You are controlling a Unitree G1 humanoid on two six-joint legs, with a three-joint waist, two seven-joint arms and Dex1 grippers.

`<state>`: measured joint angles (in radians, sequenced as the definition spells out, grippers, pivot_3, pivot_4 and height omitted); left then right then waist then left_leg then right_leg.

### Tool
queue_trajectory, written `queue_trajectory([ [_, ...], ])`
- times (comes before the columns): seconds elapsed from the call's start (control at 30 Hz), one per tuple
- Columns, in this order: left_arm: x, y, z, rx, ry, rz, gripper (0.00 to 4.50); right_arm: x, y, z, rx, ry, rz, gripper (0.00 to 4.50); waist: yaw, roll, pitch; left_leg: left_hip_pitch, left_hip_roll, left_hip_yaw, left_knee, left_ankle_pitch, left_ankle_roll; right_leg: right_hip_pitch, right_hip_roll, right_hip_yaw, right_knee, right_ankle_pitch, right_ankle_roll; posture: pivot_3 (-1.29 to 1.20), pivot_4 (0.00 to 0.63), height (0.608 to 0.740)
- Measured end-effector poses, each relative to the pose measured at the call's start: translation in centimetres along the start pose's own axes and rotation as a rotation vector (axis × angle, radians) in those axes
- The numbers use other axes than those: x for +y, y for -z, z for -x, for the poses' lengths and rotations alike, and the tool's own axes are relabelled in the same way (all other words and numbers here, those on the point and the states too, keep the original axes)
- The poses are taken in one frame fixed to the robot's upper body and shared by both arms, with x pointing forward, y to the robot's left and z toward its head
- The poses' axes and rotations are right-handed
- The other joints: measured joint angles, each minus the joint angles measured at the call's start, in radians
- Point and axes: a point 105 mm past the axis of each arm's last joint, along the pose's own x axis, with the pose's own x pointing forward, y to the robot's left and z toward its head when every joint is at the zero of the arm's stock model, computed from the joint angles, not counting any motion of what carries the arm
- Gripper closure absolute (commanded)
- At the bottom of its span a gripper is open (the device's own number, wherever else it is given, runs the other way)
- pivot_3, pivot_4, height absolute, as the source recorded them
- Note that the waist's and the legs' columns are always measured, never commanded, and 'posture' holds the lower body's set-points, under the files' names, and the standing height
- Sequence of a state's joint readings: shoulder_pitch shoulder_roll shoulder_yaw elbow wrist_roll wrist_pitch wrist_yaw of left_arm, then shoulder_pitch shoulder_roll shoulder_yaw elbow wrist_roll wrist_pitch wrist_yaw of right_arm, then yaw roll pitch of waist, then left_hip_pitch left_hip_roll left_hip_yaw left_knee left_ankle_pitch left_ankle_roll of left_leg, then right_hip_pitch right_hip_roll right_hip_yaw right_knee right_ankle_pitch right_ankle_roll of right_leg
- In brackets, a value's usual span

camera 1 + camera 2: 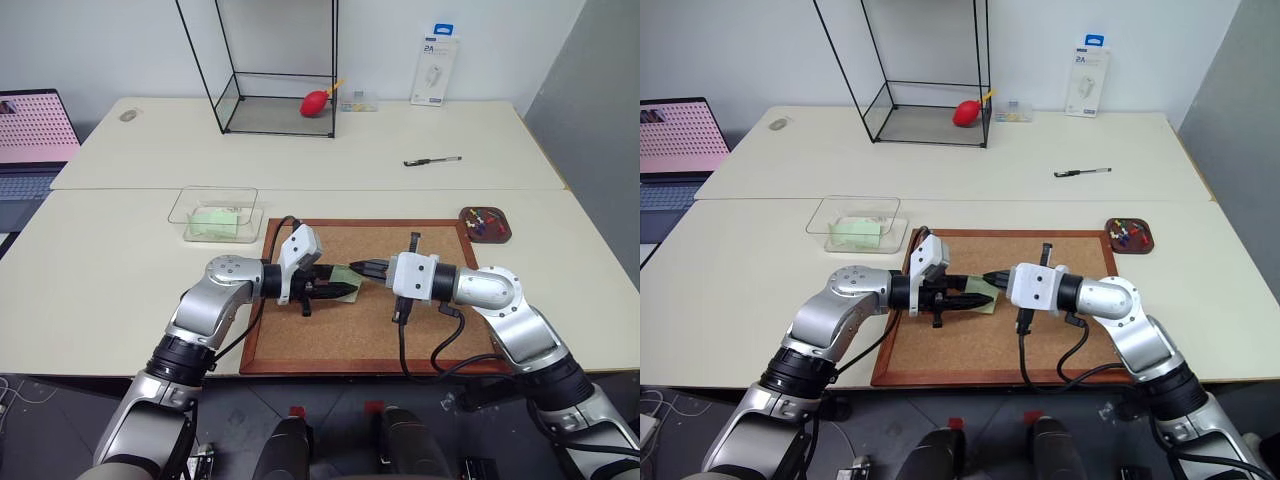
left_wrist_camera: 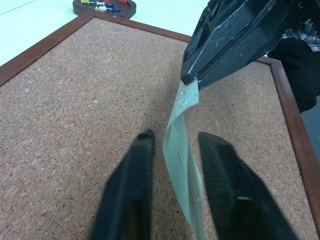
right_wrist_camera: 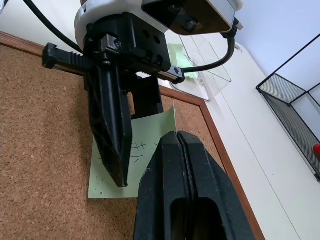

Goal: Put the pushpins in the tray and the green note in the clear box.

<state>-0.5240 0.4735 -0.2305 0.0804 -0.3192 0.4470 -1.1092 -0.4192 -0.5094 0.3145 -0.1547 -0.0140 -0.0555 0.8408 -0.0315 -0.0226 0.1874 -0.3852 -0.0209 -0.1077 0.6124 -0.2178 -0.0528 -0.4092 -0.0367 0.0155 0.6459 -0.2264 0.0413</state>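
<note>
The green note [image 2: 182,165] hangs on edge just above the corkboard [image 1: 420,330]. My right gripper [image 2: 192,80] is shut on its upper corner. My left gripper [image 1: 352,290] reaches in from the other side, and its two fingers [image 2: 135,180] stand narrowly apart with the note between them, a small gap showing on each side. The clear box [image 1: 190,205] sits beyond the board's far left corner with a pale green paper [image 1: 212,222] lying in it. The tray [image 1: 498,236] holds several pushpins [image 1: 482,221] off the board's far right corner.
A tall black-framed glass case [image 1: 270,70] with a red object [image 1: 315,103] stands at the back. A pen [image 1: 432,160] lies on the far table, a white package [image 1: 435,70] leans on the wall, and a laptop [image 1: 30,140] sits at the left.
</note>
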Motion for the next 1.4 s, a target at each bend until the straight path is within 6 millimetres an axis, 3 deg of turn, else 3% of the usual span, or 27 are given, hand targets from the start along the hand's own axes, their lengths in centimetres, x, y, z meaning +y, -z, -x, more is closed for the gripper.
queue_trajectory([
  [0.13, -0.1, 0.2, 0.0, 0.006, 0.007, -0.002, 4.48, 0.1, -0.1, -0.1, -0.006, -0.002, -0.004, 4.5, 0.0, 0.0, 0.0, 0.0, 0.0, 0.0, 0.0, 0.0, 0.0, 0.0, 0.0, 0.0, 0.0, 0.0, 0.0, 0.0, 0.15, 0.74],
  [0.4, -0.1, 0.1, 0.0, 0.002, 0.009, -0.019, 4.48, 0.2, -0.4, -0.1, -0.021, -0.01, -0.027, 4.5, 0.0, 0.0, 0.0, 0.0, 0.0, 0.0, 0.0, 0.0, 0.0, 0.0, 0.0, 0.0, 0.0, 0.0, 0.0, 0.0, 0.15, 0.74],
  [0.53, -0.1, 0.2, 0.0, 0.001, 0.006, -0.019, 4.5, 0.1, -0.5, 0.0, -0.033, -0.006, -0.061, 3.91, 0.0, 0.0, 0.0, 0.0, 0.0, 0.0, 0.0, 0.0, 0.0, 0.0, 0.0, 0.0, 0.0, 0.0, 0.0, 0.0, 0.15, 0.74],
  [0.93, 0.8, 0.9, 0.8, -0.007, -0.093, -0.003, 4.5, -0.7, -1.6, 1.4, -0.047, -0.029, -0.176, 1.49, 0.0, 0.0, 0.0, 0.0, 0.0, 0.0, 0.0, 0.0, 0.0, 0.0, 0.0, 0.0, 0.0, 0.0, 0.0, 0.0, 0.15, 0.74],
  [1.03, 1.5, 0.2, 2.1, -0.038, -0.171, -0.014, 4.5, -0.4, -1.9, 1.4, -0.036, -0.044, -0.227, 0.86, -0.001, 0.0, 0.0, 0.0, 0.0, -0.001, 0.0, 0.0, 0.0, 0.0, 0.0, 0.0, 0.001, 0.0, 0.0, 0.0, 0.15, 0.74],
  [1.13, 2.8, -1.6, 4.4, -0.068, -0.288, -0.066, 4.5, -0.2, -1.9, 1.5, -0.018, -0.057, -0.268, 0.86, -0.001, 0.0, 0.0, 0.0, 0.0, -0.001, 0.0, 0.0, 0.0, 0.0, 0.0, 0.0, 0.0, 0.0, 0.0, 0.0, 0.15, 0.74],
  [1.27, 5.7, -4.4, 9.6, -0.065, -0.553, -0.157, 4.5, -0.2, -1.7, 1.3, 0.008, -0.066, -0.332, 0.86, 0.0, 0.0, 0.0, 0.0, 0.0, -0.001, 0.0, 0.0, 0.0, 0.0, 0.0, -0.001, 0.0, 0.0, 0.0, 0.0, 0.15, 0.74],
  [1.4, 7.5, -5.3, 12.9, 0.01, -0.727, -0.234, 4.5, -0.6, -1.9, 1.0, 0.013, -0.06, -0.353, 0.86, 0.0, 0.0, 0.0, 0.0, 0.0, -0.001, 0.0, 0.0, 0.0, 0.0, 0.0, -0.001, 0.0, 0.0, 0.0, 0.0, 0.15, 0.74],
])
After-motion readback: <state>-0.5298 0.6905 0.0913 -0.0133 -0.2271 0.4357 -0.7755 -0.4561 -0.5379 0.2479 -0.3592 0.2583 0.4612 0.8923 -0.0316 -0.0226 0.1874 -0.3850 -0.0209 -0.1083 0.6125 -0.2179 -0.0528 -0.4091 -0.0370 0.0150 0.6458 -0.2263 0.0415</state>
